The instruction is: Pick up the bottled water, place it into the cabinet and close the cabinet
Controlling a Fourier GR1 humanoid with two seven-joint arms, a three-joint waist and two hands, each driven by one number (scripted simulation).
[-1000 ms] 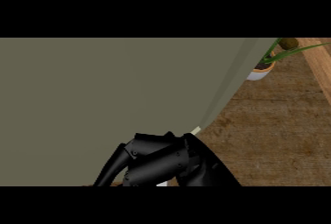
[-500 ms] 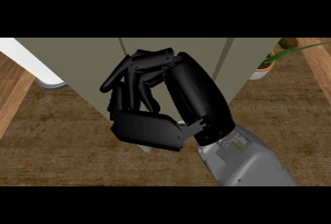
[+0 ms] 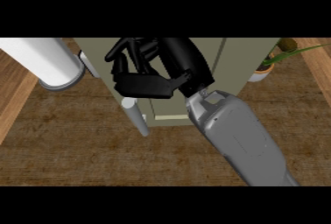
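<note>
Cabinet door has swung away since half a second ago: more wood counter (image 3: 77,162) shows, and a white cylinder (image 3: 48,61) now fills the far left. Bottled water isn't visible in this frame; can't tell where it is. Right hand (image 3: 152,65), glossy black, sits against the olive-grey cabinet (image 3: 242,57) front, fingers curled inward; nothing seen inside them. Smooth grey forearm (image 3: 236,140) runs to the near right. Slim grey bar handle (image 3: 137,116) hangs just below-left of the hand. Potted plant (image 3: 275,59) far right, white pot, green leaves. Left hand isn't in frame.
</note>
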